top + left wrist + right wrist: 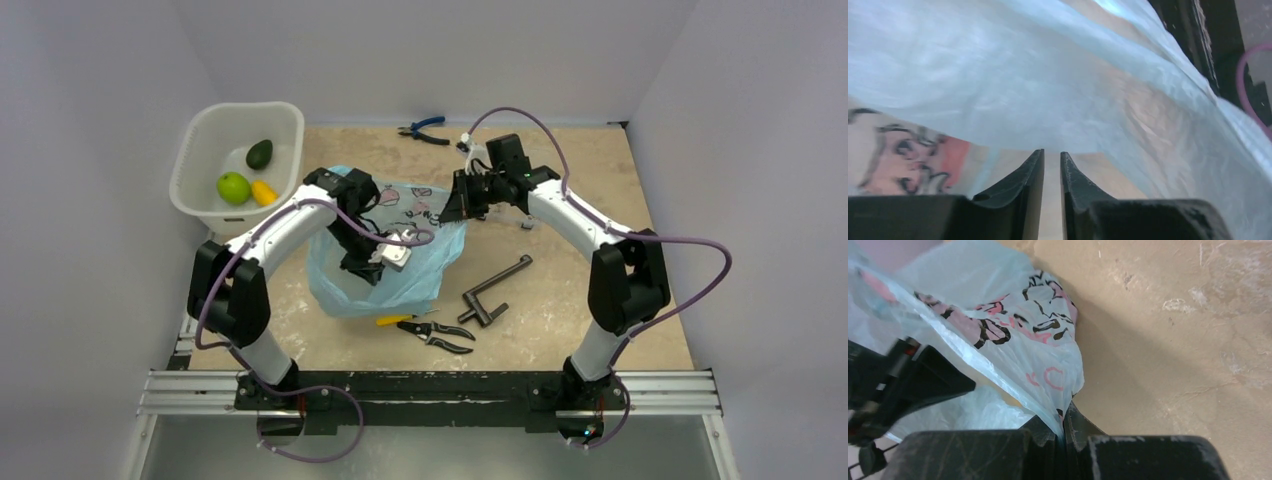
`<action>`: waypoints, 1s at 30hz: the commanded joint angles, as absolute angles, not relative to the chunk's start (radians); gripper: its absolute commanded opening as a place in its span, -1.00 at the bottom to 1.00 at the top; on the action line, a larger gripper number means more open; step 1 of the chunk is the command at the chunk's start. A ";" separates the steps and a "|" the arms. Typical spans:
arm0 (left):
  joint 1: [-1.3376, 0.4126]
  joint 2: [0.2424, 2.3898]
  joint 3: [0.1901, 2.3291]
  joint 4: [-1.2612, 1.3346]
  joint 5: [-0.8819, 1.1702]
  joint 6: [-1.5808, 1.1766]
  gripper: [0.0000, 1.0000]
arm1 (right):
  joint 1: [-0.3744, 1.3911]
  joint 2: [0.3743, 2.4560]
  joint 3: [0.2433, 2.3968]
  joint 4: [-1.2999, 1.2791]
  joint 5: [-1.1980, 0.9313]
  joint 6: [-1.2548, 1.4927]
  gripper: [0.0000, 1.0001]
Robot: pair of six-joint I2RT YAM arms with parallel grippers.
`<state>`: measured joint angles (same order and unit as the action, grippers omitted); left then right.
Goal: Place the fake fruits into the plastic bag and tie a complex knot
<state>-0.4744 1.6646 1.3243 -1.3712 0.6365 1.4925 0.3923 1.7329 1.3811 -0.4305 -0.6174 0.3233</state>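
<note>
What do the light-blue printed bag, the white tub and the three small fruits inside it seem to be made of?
Light-blue printed bag: likely thin plastic film, semi-glossy; it crinkles and the tan table shows through. White rounded tub: probably rigid moulded plastic, matte, with smooth even walls. Bright green round fruit, dark green oval fruit, yellow fruit: smooth, uniformly coloured, perhaps plastic; too small to confirm.

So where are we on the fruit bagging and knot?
Done: nothing bagged; all three fake fruits sit in the white tub. In hand: right fingers pinch the plastic bag at its edge; left fingers, barely apart, sit above its film gripping nothing. Left: load the fruits, tie the knot.
</note>
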 commanded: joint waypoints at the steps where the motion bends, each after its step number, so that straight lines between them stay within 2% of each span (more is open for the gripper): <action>1: -0.472 1.634 1.454 -1.332 0.796 1.327 -0.53 | 0.395 1.696 1.365 -0.447 -0.554 0.227 -1.00; 7: -0.466 1.508 1.573 -1.218 0.985 0.995 0.06 | 0.394 1.692 1.329 -0.407 -0.562 0.272 -1.00; 8: -0.466 1.483 1.595 -1.180 1.010 0.912 0.36 | 0.394 1.691 1.328 -0.407 -0.562 0.275 -1.00; 9: -0.461 1.451 1.613 -1.105 1.021 0.794 0.50 | 0.394 1.688 1.325 -0.406 -0.561 0.277 -1.00; 10: -0.452 1.417 1.620 -1.003 1.009 0.627 0.91 | 0.394 1.683 1.321 -0.400 -0.560 0.282 -1.00; 11: -0.430 1.385 1.625 -0.871 0.976 0.470 0.99 | 0.394 1.678 1.318 -0.397 -0.558 0.287 -1.00; 14: -0.296 1.306 1.645 -0.573 0.806 0.105 1.00 | 0.393 1.666 1.316 -0.398 -0.546 0.290 -1.00; 16: -0.186 1.319 1.725 -0.587 0.653 0.014 1.00 | 0.394 1.662 1.318 -0.397 -0.540 0.290 -1.00; 20: 0.033 1.528 1.989 -0.873 0.426 0.173 0.99 | 0.392 1.668 1.336 -0.403 -0.536 0.283 -1.00; 23: 0.176 1.682 2.060 -0.970 0.389 0.258 0.88 | 0.390 1.678 1.356 -0.410 -0.537 0.274 -1.00; 27: 0.267 1.847 2.078 -1.002 0.310 0.334 0.88 | 0.390 1.694 1.371 -0.411 -0.532 0.268 -1.00; 30: 0.306 1.942 2.085 -1.030 0.281 0.381 0.80 | 0.390 1.701 1.377 -0.413 -0.531 0.263 -1.00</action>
<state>0.2550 1.8507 2.0899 -0.9024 0.3782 0.3027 0.3923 1.7119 1.3262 -0.4335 -0.5415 0.2840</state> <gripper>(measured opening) 0.928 0.004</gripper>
